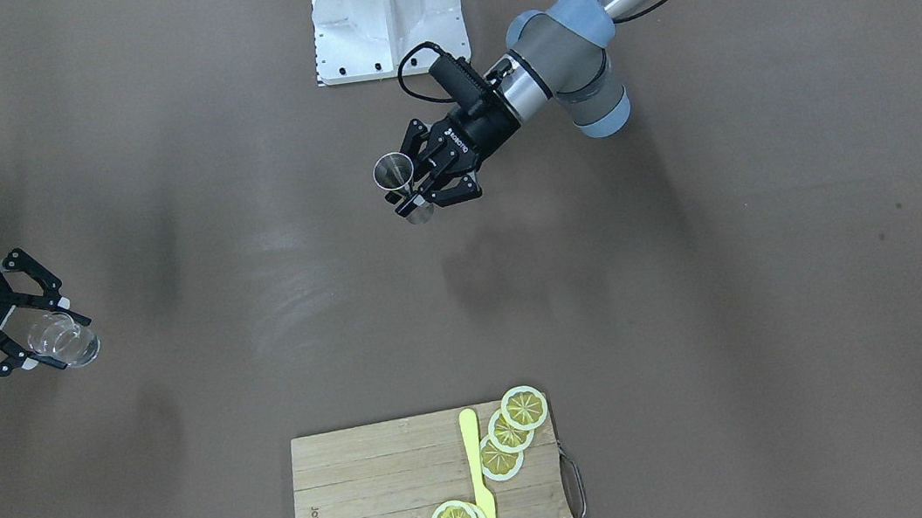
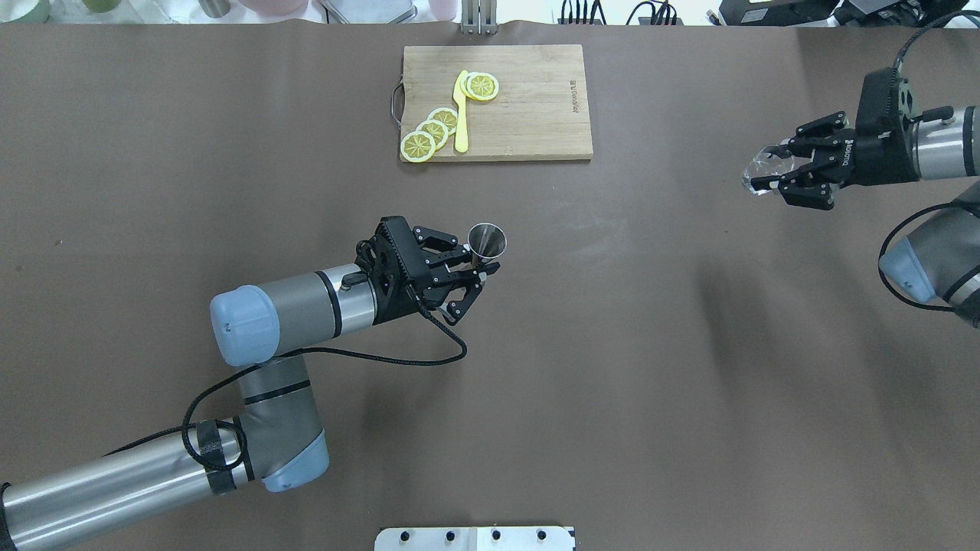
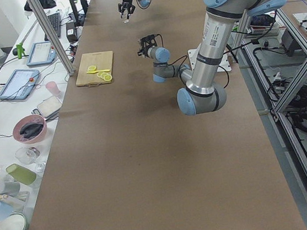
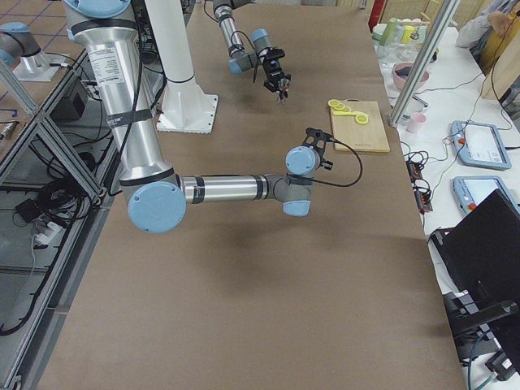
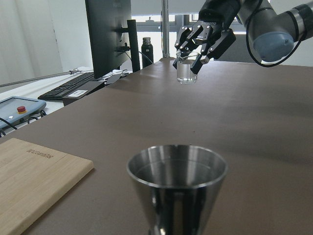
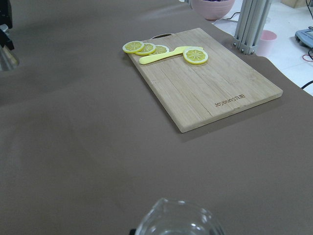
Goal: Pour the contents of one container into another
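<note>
My left gripper is shut on the waist of a steel jigger, held upright above the middle of the table; the jigger shows beside the gripper in the overhead view too. The jigger's open cup fills the bottom of the left wrist view. My right gripper is shut on a clear glass far to my right, held above the table. The glass hangs upright in the right gripper. Its rim shows at the bottom of the right wrist view.
A wooden cutting board lies at the far edge of the table with lemon slices and a yellow knife on it. The white robot base plate stands at the near edge. Brown table surface lies between the two grippers.
</note>
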